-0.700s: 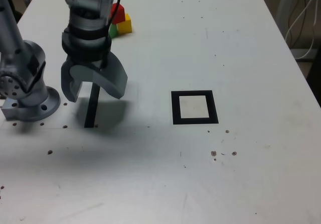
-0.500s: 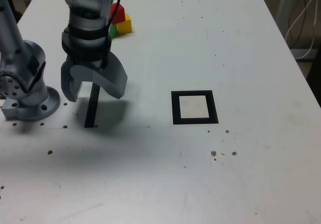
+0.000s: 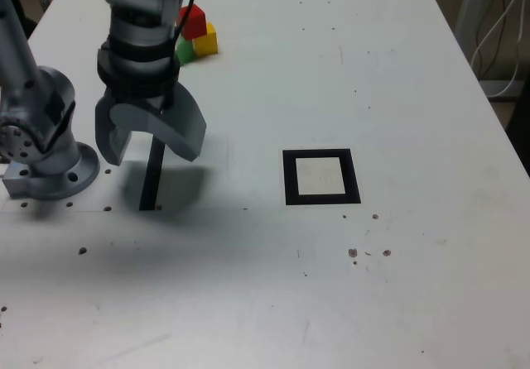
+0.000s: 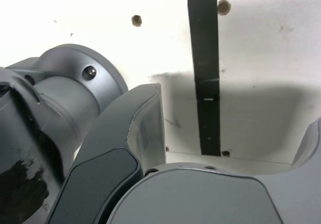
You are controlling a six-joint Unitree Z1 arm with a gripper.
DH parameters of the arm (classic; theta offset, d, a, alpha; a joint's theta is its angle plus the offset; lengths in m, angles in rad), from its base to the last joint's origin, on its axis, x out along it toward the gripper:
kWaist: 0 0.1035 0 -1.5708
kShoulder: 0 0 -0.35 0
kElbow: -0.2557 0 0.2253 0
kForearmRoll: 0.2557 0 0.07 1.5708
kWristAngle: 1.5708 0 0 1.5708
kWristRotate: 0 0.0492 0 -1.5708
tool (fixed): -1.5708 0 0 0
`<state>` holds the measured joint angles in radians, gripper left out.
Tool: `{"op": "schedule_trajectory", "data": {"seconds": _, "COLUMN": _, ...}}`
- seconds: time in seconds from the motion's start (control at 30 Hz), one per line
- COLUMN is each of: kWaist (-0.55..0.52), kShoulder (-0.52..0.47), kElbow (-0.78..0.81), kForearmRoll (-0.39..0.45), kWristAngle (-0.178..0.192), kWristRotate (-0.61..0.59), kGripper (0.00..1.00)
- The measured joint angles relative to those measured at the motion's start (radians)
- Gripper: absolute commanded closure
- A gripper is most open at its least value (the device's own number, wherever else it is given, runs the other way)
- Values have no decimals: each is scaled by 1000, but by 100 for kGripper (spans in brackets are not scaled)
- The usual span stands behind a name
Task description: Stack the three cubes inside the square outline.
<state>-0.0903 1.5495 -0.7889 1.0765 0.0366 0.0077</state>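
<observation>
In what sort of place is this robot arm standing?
Probably a robotics lab or test bench: a grey robot arm is mounted on a white table, which is marked with a black square outline, and small coloured cubes sit nearby.

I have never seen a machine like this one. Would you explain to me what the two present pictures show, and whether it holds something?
The machine is one robot arm ending in a gripper, a kind of hand with two fingers. The exterior view comes from a camera off the arm and shows the whole scene. The wrist view comes from a camera on the arm's wrist, so it looks past the open fingers at the table.

Near the table's far edge, partly behind the arm, are three blocks close together: red, yellow and green. A black square outline lies towards the middle, and a straight black strip lies below the gripper.

Nothing is held: no object shows between the fingers.
</observation>
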Motion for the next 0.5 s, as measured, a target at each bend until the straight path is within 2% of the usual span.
{"op": "schedule_trajectory", "data": {"seconds": 0.17, "kWaist": 52, "kShoulder": -20, "kElbow": -59, "kForearmRoll": 76, "kWristAngle": -2, "kWristRotate": 48, "kGripper": 1}}
{"op": "schedule_trajectory", "data": {"seconds": 0.37, "kWaist": 106, "kShoulder": -81, "kElbow": -222, "kForearmRoll": 266, "kWristAngle": 31, "kWristRotate": 86, "kGripper": 1}}
{"op": "schedule_trajectory", "data": {"seconds": 0.5, "kWaist": 151, "kShoulder": -108, "kElbow": -351, "kForearmRoll": 367, "kWristAngle": 38, "kWristRotate": 134, "kGripper": 1}}
